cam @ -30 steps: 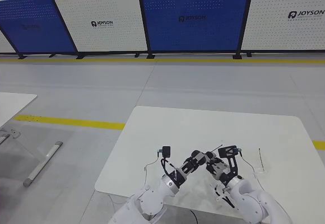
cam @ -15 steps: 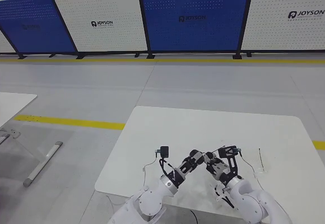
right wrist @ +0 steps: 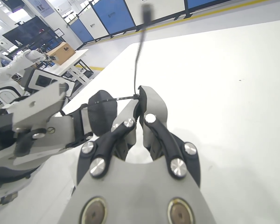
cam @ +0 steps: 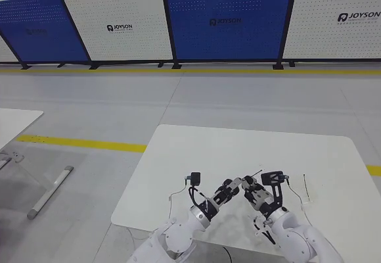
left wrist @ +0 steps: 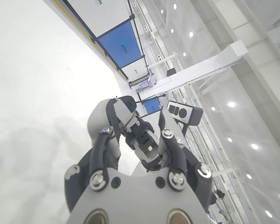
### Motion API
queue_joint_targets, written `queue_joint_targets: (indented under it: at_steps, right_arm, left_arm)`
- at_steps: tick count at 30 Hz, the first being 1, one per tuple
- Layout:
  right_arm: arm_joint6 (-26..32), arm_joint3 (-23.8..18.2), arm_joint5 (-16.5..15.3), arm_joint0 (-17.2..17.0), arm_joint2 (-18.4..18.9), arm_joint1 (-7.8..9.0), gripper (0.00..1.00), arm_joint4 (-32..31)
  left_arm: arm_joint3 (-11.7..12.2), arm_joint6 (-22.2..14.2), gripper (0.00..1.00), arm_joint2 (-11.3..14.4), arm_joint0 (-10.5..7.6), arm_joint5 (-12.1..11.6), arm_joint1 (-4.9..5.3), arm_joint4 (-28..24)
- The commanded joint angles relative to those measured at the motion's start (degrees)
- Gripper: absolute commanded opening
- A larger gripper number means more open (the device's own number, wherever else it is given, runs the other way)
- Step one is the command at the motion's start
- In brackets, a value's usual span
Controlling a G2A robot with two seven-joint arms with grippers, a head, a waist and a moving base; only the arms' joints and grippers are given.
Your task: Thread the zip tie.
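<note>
A black zip tie rises from my right gripper, which is shut on it near the bend. Its head stands high above the white table. A second stretch of the strap runs sideways across the black pad of my left gripper. In the left wrist view my left gripper stands open, its fingers apart on either side of the right gripper's fingertips and the strap. From above, both grippers meet near the table's front edge.
Another black zip tie stands upright in a small clear holder on the table to the right of the arms. Open table surface stretches behind and to the right. A second table with a cardboard box stands off to the left.
Both grippers shifted only slightly and stayed close together. The right gripper keeps its hold on the zip tie.
</note>
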Motion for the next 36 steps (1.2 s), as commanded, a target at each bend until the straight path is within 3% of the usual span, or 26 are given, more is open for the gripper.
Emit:
queue_joint_targets:
  at_steps: [1, 2, 4, 25, 28, 31, 32, 33, 36]
  right_arm:
    - [-0.07, -0.01, -0.11, 0.02, -0.12, -0.03, 0.0, -0.19]
    - [-0.13, 0.0, -0.16, 0.03, -0.15, -0.04, 0.0, -0.25]
    - [-0.26, 0.02, -0.22, 0.01, -0.13, -0.05, 0.0, -0.19]
    - [0.25, -0.06, 0.13, 0.16, 0.27, -0.29, 0.0, 1.75]
    - [0.84, -0.13, 0.18, 0.23, 0.24, -0.31, 0.42, 1.96]
    - [1.07, -0.15, 0.39, 0.26, 0.24, -0.32, 0.66, 1.86]
    - [1.08, -0.18, 0.56, 0.24, 0.26, -0.33, 0.82, 1.79]
    - [1.05, -0.2, 0.76, 0.21, 0.29, -0.33, 0.9, 1.7]
    - [0.95, -0.31, 0.97, 0.06, 0.6, -0.31, 0.92, 1.72]
  left_arm:
    - [-0.05, 0.3, 0.31, -0.09, 0.02, -0.3, -0.02, -0.43]
    - [-0.02, 0.32, 0.15, -0.21, -0.02, -0.35, -0.01, -0.61]
    - [0.01, 0.47, 0.0, -0.33, -0.02, -0.47, -0.02, -1.12]
    - [0.31, -0.39, 0.0, -0.47, -0.18, -1.28, 0.09, -1.46]
    - [0.22, -0.18, 0.0, -0.56, -0.14, -1.35, 0.09, -1.72]
    - [0.3, 0.86, 0.0, -0.64, -0.15, -1.24, 0.06, -1.14]
    - [0.37, 1.07, 0.0, -0.63, -0.17, -1.21, 0.04, -1.19]
    - [0.44, 1.42, 0.0, -0.65, -0.19, -1.21, 0.0, -1.32]
    - [0.54, 1.86, 0.0, -0.63, -0.25, -1.29, -0.05, -1.37]
